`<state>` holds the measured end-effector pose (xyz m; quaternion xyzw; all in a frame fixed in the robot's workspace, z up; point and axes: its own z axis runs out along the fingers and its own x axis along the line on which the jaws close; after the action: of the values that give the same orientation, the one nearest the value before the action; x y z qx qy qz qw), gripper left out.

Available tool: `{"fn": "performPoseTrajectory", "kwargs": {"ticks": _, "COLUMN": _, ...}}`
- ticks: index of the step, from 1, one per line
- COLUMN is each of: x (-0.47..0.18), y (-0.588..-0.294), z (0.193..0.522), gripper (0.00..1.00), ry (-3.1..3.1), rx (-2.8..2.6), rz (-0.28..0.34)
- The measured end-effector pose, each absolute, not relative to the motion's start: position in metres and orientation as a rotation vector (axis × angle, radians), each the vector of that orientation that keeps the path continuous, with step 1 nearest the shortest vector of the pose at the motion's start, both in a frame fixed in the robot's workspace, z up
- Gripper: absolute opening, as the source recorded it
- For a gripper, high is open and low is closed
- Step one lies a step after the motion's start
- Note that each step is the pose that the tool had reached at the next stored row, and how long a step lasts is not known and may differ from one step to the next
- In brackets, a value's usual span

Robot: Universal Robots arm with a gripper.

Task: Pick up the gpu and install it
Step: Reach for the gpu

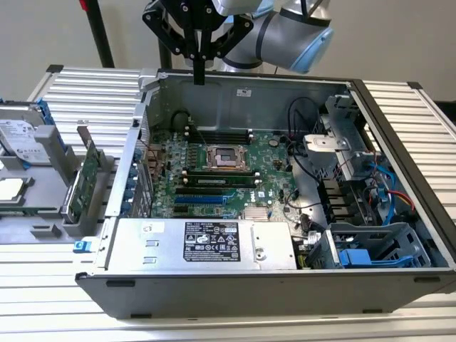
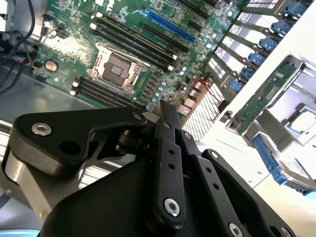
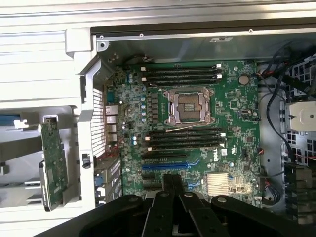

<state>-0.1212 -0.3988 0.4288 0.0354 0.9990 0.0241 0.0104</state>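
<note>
Pickup not yet made: the claw [image 1: 199,74] hangs closed and empty above the open case [image 1: 235,100], while the gpu [image 1: 87,184] stands on edge in a rack [image 1: 77,226] outside it, at the exterior view's left, so grasping likely calls for opening over its top edge

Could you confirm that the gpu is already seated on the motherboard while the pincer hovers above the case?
No: in the exterior view the gpu stands in a holder outside the case, on that view's left; the pincer does hover above it.
</note>
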Motion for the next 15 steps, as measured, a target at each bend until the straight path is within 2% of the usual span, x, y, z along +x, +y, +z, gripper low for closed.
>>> {"fn": "performPoseTrajectory", "kwargs": {"ticks": 15, "x": -0.1267, "y": -0.3988, "z": 0.4289, "gripper": 0.0, "ry": 3.118, "rx": 0.11, "rz": 0.075}}
